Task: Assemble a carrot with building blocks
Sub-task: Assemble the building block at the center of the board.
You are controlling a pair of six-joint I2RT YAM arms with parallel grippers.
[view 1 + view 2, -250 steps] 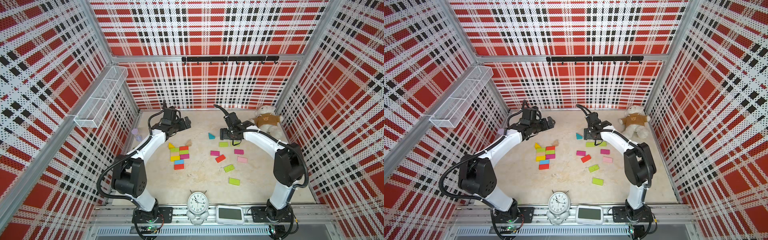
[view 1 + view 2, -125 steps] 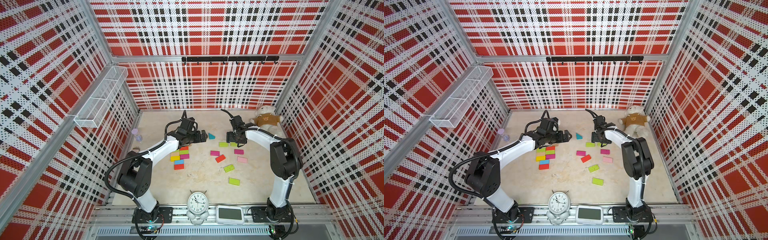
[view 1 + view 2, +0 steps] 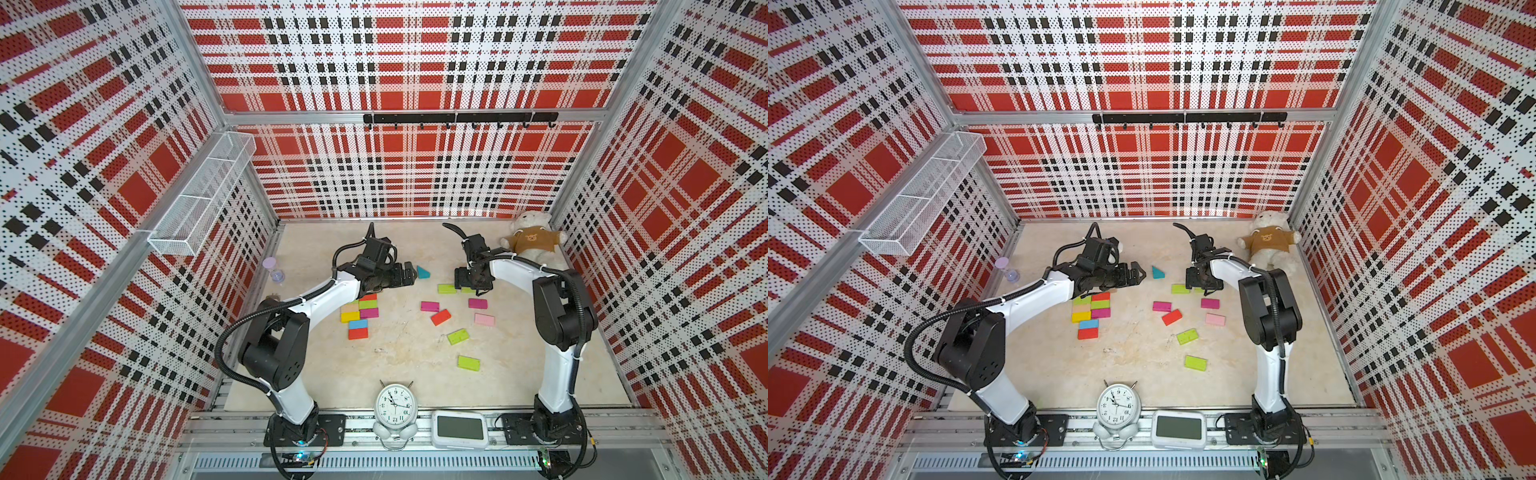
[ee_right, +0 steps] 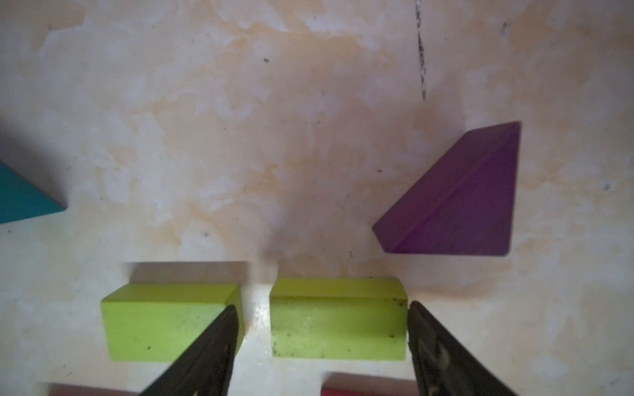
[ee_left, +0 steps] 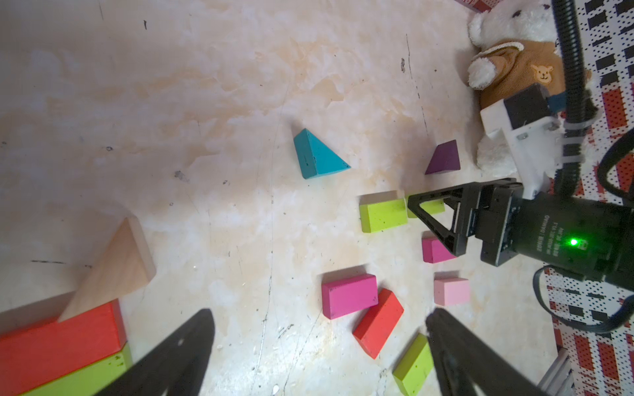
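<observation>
We are working at the far side of the surface (image 3: 399,365), where our right claw (image 4: 322,308) is standing partly open over a lime block (image 4: 338,325), one finger at each short end. One finger is right at the block's edge and the other is over the narrow gap parting it from a second lime block (image 4: 164,322), so nothing is gripped yet and the block is lying flat on the surface. We are taking it by the ends, we judge, because the purple wedge (image 4: 459,205) is lying near one long side and a magenta block (image 5: 435,252) near the other, which leaves the ends as the freest way in. Our left claw (image 3: 409,275) is hovering wide and empty, pointing toward the teal wedge (image 5: 317,157), just past the tidy cluster of blocks (image 3: 1090,311) with the tan wedge (image 5: 116,267) at its end. We take that cluster to be the carrot in the making. Green probably serves as its leaves, which would be why we are going for lime. The loose blocks (image 3: 440,317) are lying scattered between the arms. The risk we are minding is a finger nudging the neighbouring lime piece.
</observation>
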